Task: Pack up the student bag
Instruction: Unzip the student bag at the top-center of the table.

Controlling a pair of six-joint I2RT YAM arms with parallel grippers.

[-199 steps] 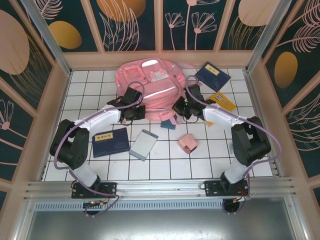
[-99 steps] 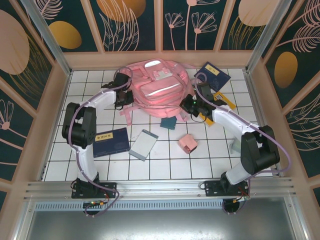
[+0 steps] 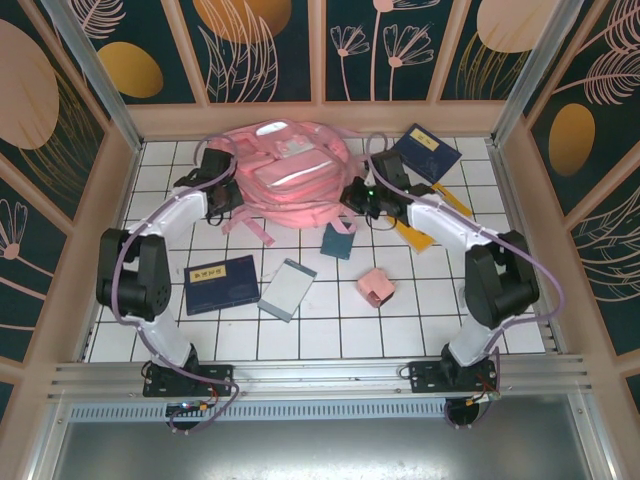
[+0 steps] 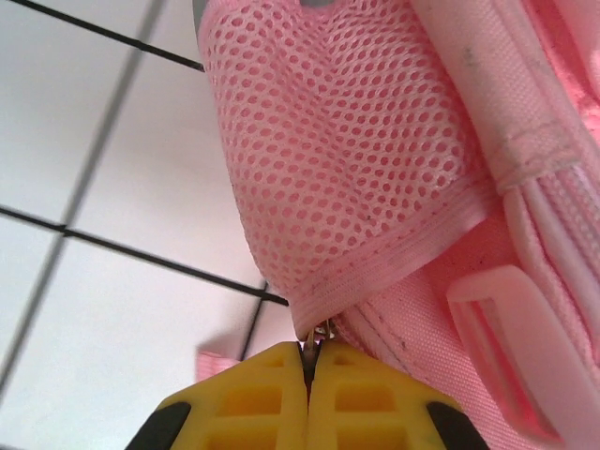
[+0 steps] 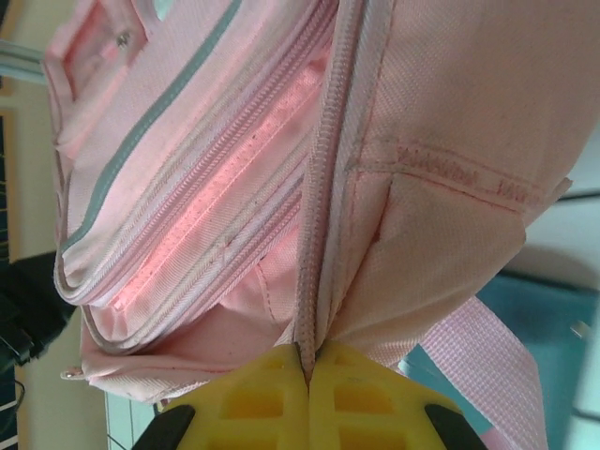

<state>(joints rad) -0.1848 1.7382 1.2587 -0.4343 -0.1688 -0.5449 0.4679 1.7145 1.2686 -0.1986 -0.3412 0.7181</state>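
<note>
Pink student bag (image 3: 290, 180) is laid at far centre of desk (image 3: 400, 310); soft, floppy, judged light while unfilled. The left end effector (image 4: 307, 354) is clenched on its mesh-pocket seam, the right end effector (image 5: 306, 361) on fabric by the zip. Stitched seams and straps are judged the best holds.

student bag (image 3: 290, 178): matt woven cloth, mesh side | buckle (image 4: 492, 281): smooth plastic | table (image 3: 420, 302): glossy tiles
</note>
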